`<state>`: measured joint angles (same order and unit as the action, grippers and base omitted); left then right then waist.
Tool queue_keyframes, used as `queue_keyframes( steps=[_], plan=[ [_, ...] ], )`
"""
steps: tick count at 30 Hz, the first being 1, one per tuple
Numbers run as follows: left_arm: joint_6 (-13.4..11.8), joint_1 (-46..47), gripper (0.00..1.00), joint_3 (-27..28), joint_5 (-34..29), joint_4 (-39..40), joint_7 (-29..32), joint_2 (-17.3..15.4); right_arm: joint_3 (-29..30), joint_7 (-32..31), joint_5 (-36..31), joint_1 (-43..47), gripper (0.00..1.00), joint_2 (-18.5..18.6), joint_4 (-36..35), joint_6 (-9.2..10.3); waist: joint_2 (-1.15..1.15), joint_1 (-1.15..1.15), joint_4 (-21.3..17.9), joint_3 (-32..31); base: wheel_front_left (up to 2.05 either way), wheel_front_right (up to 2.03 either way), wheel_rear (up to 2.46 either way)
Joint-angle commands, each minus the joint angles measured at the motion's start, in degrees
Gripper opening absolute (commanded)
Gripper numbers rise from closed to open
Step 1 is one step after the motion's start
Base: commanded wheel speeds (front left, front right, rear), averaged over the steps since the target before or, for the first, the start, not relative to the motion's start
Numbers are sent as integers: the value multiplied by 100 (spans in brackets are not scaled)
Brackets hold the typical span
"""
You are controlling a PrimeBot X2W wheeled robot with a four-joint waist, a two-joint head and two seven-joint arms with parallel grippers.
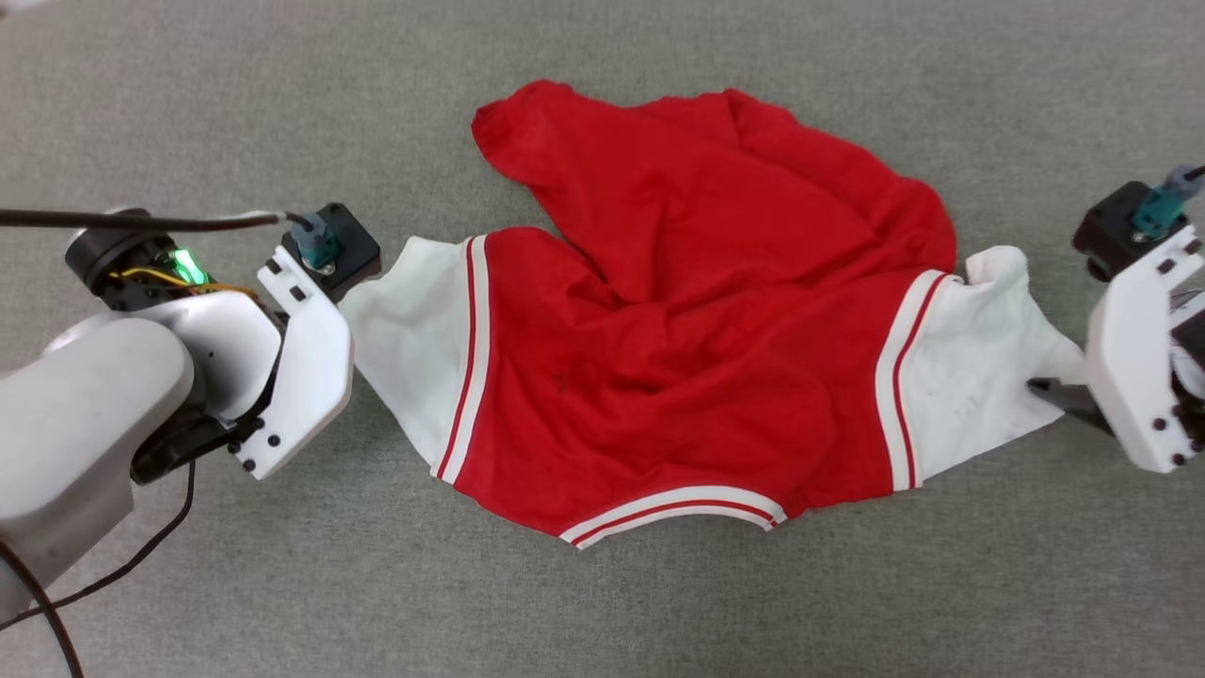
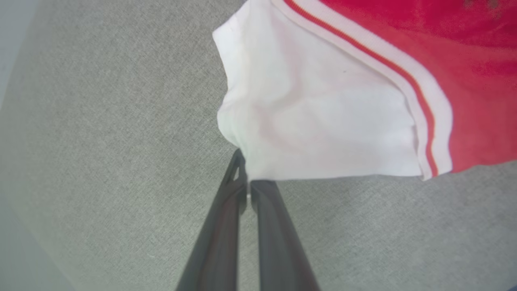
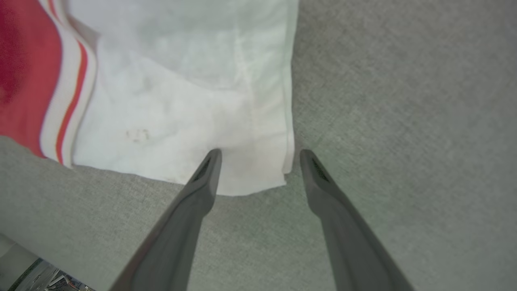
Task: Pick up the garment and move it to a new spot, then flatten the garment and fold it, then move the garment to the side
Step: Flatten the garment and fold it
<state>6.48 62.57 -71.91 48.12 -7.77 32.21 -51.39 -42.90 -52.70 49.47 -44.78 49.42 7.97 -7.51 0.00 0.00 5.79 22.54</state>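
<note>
On my left, my left pincer (image 2: 247, 184) is closed tight, its two long dark fingers pressed together on the corner of the white left sleeve (image 2: 315, 113). That pinch is my one hold on the cloth.

Between my arms lies the red basketball jersey with white sleeves and red-and-white striped trim (image 1: 678, 358), resting on the flat grey woven surface (image 1: 602, 612). Its plain red face is up and I see no letters. The sleeves reach out towards each arm, but the red body is bunched, with a big flap folded over and deep creases across the middle.

On my right, my right pincer (image 3: 260, 155) stands wide open and holds nothing. One finger lies over the corner of the white right sleeve (image 3: 181, 101), the other over bare surface just beyond the hem.

I judge that I am in the flattening step: one corner gripped, the other bracketed but not yet taken. Whether this is already the new spot I cannot tell. Smoothing, folding and moving the jersey aside are all left.
</note>
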Motion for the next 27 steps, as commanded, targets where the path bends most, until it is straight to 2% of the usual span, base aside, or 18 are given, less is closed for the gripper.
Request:
queue_keyframes(
  steps=[1,8,9,10,13,17,27],
  plan=[
    [-32,69,0,28,-31,12,-26,21,-70,4,30,-70,100,-86,90,4,0,0,56,129,0,0,0],
    [-9,168,0,41,-83,-23,-93,64,-926,149,133,67,100,-341,687,6,0,0,108,366,0,0,0],
    [-4,164,0,40,-79,-36,-108,73,-991,260,141,66,46,-383,740,7,0,0,101,374,0,0,0],
    [2,156,0,35,-75,-51,-118,79,-1052,364,177,31,0,-433,787,8,0,0,91,374,0,0,0],
    [21,80,0,16,-62,-113,-158,72,-1121,769,260,-120,0,-483,830,6,0,0,40,266,0,0,0],
    [37,9,0,11,-50,-152,-330,47,-1043,1418,396,-312,0,-326,729,2,0,0,-16,-49,0,0,0],
    [3,100,0,200,40,413,-681,-322,-677,2571,823,-177,0,433,-118,4,0,0,-109,-867,0,0,0]
  ],
)
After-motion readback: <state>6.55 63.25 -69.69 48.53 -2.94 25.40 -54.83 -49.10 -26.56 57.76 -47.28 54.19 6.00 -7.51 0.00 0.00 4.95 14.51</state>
